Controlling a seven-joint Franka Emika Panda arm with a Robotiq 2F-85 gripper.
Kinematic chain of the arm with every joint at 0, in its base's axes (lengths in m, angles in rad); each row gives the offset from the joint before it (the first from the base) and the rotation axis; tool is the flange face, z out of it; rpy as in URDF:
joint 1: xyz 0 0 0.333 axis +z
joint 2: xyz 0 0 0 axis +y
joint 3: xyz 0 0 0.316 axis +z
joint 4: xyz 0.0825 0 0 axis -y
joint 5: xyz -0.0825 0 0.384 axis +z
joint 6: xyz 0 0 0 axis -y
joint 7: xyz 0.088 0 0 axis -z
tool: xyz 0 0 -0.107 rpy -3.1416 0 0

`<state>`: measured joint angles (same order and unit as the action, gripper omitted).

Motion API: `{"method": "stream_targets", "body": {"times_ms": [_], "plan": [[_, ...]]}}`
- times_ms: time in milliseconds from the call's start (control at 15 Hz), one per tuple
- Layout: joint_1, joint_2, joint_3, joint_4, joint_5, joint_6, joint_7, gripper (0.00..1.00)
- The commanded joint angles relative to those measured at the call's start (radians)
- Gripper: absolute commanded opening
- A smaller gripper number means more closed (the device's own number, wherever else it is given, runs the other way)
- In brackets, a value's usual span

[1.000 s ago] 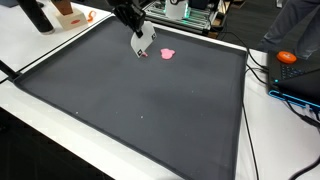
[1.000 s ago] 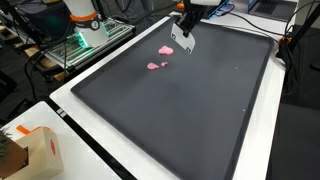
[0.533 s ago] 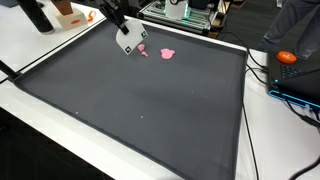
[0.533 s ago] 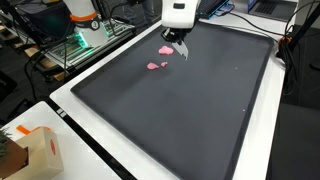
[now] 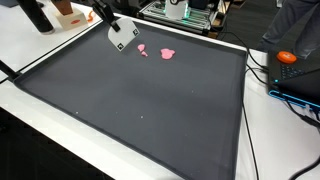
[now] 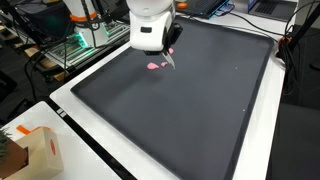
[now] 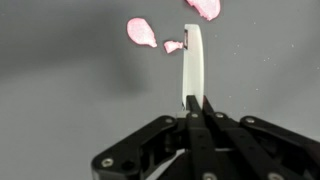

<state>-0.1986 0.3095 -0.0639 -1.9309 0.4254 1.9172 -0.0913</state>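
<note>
Gripper [image 7: 195, 105] fingers are pressed together on a broad, flat white plate [image 7: 193, 65], which sticks straight out past the fingertips in my wrist view. The plate's far end sits just beside a small pink scrap [image 7: 173, 46]; whether it touches the scrap I cannot tell. A larger pink piece [image 7: 141, 32] lies near that scrap, a little apart from it, and another pink piece [image 7: 205, 8] is cut off by the top edge of the view.

All of this is over the black mat [image 5: 150, 110], which covers most of the white bench [image 5: 45, 45]. In an exterior view the gripper [image 5: 124, 42] hangs above the mat's far corner, with the pink bits close beside it. In an exterior view the white wrist housing [image 6: 150, 25] blocks a small part of the scene, and pink bits show below it, next to the dark fingers [image 6: 168, 58].
</note>
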Motion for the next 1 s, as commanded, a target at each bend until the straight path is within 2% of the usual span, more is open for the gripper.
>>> {"method": "stream_targets", "body": {"times_ms": [0,933], "plan": [[-0.026,-0.017,-0.016,-0.036,0.023,-0.026,-0.069,0.01],[-0.055,-0.017,-0.050,-0.074,-0.049,-0.140,-0.254,0.01]]}}
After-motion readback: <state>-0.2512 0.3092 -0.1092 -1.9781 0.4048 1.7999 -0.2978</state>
